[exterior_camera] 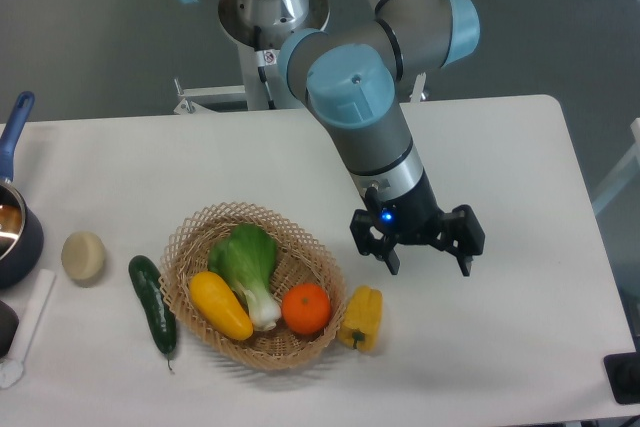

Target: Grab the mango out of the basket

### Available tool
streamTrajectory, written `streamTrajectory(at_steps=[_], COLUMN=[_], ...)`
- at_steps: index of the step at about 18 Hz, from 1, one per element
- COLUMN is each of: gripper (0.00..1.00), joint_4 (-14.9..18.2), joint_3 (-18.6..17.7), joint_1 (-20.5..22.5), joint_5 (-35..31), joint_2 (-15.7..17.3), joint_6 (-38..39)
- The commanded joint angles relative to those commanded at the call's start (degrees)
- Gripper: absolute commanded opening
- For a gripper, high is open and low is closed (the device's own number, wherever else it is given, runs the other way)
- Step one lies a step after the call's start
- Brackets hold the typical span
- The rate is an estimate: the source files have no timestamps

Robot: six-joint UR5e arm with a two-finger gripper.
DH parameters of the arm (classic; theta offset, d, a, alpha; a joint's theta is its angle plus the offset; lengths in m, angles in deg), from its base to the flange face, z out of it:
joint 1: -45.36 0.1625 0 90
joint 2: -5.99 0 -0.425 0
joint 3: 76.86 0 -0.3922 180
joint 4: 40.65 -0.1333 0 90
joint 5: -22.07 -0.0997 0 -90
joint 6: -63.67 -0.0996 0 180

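Note:
The mango, a smooth yellow-orange oval, lies in the left front part of the wicker basket. Next to it in the basket are a green leafy vegetable and a round orange. My gripper hangs above the table to the right of the basket, well apart from the mango. Its two black fingers are spread wide and hold nothing.
A yellow bell pepper lies on the table against the basket's right rim. A dark green cucumber lies left of the basket, with a pale round item beyond it. A blue-handled pot stands at the left edge.

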Motion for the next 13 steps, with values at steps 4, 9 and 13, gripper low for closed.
streamTrajectory(at_steps=[4,9,13], gripper=[1.00,1.00,1.00], joint_4=[-0.1,-0.7,-0.9], joint_3=[0.5,0.0,-0.1], joint_1=[0.3,0.4,0.4], joint_5=[0.6,0.1,0.4], joint_2=[0.0,-0.3,-0.2], joint_6=[0.1,1.1,1.2])
